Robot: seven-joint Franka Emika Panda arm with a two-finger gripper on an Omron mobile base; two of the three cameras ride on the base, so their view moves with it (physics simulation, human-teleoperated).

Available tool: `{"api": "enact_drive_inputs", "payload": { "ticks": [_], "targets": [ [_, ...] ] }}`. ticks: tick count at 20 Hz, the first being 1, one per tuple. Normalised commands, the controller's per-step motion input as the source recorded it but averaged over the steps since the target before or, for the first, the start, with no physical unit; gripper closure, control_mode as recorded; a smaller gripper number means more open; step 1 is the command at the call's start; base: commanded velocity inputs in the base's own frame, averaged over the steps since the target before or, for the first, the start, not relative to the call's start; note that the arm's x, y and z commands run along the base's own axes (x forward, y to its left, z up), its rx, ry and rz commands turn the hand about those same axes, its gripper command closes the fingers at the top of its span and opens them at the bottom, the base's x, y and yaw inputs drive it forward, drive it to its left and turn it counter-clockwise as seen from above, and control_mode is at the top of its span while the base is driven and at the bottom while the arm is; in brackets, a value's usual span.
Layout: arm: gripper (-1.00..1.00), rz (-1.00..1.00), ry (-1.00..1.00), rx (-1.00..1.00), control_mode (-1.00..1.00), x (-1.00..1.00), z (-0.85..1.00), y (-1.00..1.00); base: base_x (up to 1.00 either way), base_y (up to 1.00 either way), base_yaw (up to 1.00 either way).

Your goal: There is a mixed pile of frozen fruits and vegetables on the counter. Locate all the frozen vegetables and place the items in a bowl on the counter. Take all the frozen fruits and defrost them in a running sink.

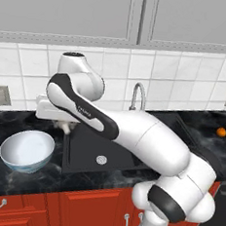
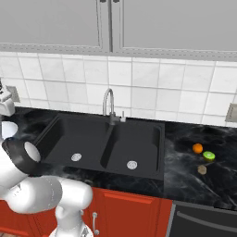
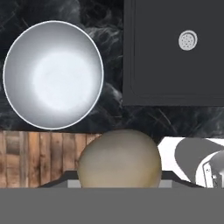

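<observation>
Gripper (image 3: 117,186) holds a tan mushroom (image 3: 119,158) beside the bowl (image 3: 53,75); releasing now risks missing onto the desk (image 3: 109,111).

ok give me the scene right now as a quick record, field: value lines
held item: a tan rounded mushroom piece sits between the jaws, seen close in the hand view
gripper position: above the counter, between bowl and sink
bowl: nothing in it, left of the sink
sink: both basins bare, no water seen at the faucet
still on counter right of sink: orange ball, lime green ball, one tan mushroom piece
</observation>
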Motion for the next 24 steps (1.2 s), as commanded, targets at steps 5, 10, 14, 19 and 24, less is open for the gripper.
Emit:
{"api": "enact_drive_inputs", "payload": {
  "ticks": [5, 10, 14, 19, 24],
  "targets": [
    [1.00, 0.06, 0.00, 0.01, -1.00, 0.38, -0.02, 0.58, 0.00, 0.00, 0.00],
    [1.00, 0.04, 0.06, 0.00, -1.00, 0.36, -0.08, 0.60, 0.00, 0.00, 0.00],
    [1.00, 0.00, 0.00, 0.00, -1.00, 0.20, -0.10, 0.32, 0.00, 0.00, 0.00],
    [1.00, 0.00, -0.05, -0.01, -1.00, 0.15, -0.11, 0.06, 0.00, 0.00, 0.00],
    [1.00, 0.00, -0.03, -0.01, -1.00, 0.03, -0.32, 0.02, 0.00, 0.00, 0.00]
  ]
}}
